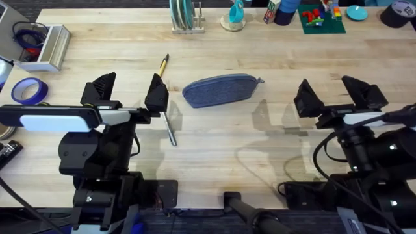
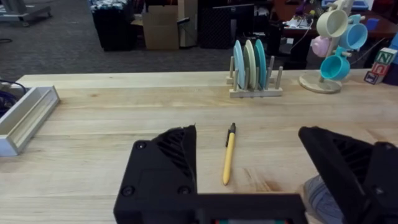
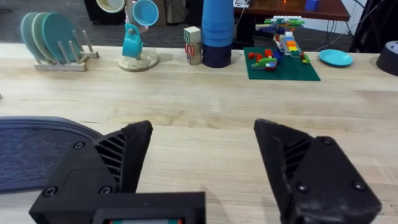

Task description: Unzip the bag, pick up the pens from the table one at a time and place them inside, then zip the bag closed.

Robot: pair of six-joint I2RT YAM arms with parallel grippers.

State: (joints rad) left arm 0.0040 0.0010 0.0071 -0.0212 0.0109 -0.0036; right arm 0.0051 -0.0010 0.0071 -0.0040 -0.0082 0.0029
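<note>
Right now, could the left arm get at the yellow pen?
Probably yes. The yellow pen lies on bare table just ahead of the left gripper, whose jaws are open, with nothing between them.

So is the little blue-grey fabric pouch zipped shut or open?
Shut, it seems: the blue-grey fabric pouch lies flat on the wooden table, no gap along its top, pull tab at its end.

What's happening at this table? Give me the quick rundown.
Nothing is being held yet. Both arms hover over the table with open fingers: the left gripper near the two pens, the right gripper to the right of the bag. The bag lies between them, apparently zipped shut. The yellow pen and the silver pen lie on the wood to the left of the bag.
</note>
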